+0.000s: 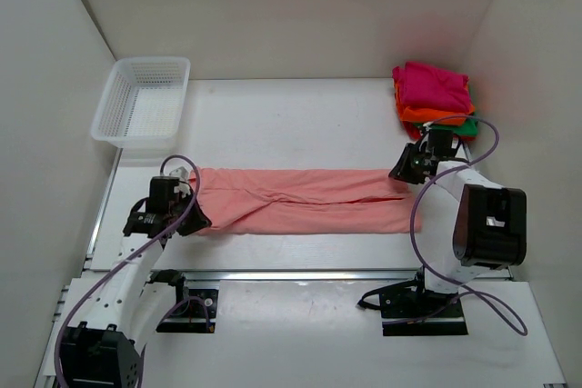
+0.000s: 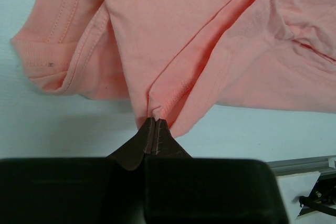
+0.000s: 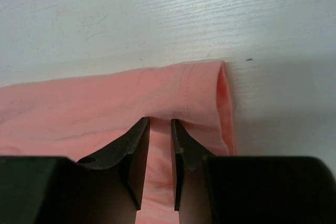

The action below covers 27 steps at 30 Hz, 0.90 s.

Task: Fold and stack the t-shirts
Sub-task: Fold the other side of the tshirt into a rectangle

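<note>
Long salmon-pink cloth t-shirt (image 1: 300, 197) laid out as folded strip across white worktop (image 1: 291, 124), spanning from arm to arm. Left claw (image 2: 156, 123) seen clamped together on fold at shirt's left end. Right claw (image 3: 160, 121) set at shirt's right end, jaws narrowly apart, cloth seen in gap; grip cannot be told. Magenta t-shirt (image 1: 435, 84) stacked on orange t-shirt (image 1: 418, 116) and green t-shirt (image 1: 469, 124) in far right corner.

The white mesh basket (image 1: 144, 102) is blocking the far-left corner, stacked t-shirts (image 1: 435, 97) the far-right; bare tabletop (image 1: 291, 124) is lying open between them, behind the stretched salmon-pink t-shirt (image 1: 300, 199).
</note>
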Each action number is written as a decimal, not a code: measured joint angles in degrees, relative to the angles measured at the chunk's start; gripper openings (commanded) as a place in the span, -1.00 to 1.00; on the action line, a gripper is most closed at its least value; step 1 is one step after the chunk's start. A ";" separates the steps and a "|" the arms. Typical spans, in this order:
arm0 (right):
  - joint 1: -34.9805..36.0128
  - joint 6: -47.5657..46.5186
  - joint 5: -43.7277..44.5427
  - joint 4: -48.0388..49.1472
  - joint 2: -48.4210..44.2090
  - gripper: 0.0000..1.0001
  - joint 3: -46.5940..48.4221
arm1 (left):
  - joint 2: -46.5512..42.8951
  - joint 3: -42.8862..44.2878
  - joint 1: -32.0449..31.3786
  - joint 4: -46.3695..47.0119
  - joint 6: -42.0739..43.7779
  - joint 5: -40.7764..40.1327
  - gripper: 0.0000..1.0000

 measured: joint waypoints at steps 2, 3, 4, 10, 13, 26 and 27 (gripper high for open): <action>0.33 0.11 -0.39 0.07 0.44 -0.61 -0.13 | 1.18 -0.04 -0.31 0.13 -0.17 0.04 -1.00; 0.48 0.13 -0.48 0.11 0.46 -0.61 -0.26 | 1.84 -0.04 -0.55 0.20 -0.17 0.00 -1.00; 0.48 0.13 -0.59 0.37 0.46 -0.61 -0.46 | 2.58 -0.04 -0.74 0.28 -0.22 -0.02 -1.00; 0.48 0.04 -0.66 0.87 0.44 -0.61 -0.85 | 6.95 -0.61 -2.45 2.14 -1.18 0.09 -1.00; 0.55 -0.20 -0.79 0.87 0.42 -0.63 -0.87 | 7.04 -0.09 -2.38 3.10 -1.73 -0.22 -1.00; 22.84 -10.23 -13.62 4.11 -0.85 -0.23 7.91 | 17.27 6.34 0.22 7.96 -0.15 -3.17 -1.00; 26.82 -10.80 -14.56 5.18 -0.35 -0.20 9.70 | 17.29 6.25 0.22 7.96 -0.13 -3.30 -1.00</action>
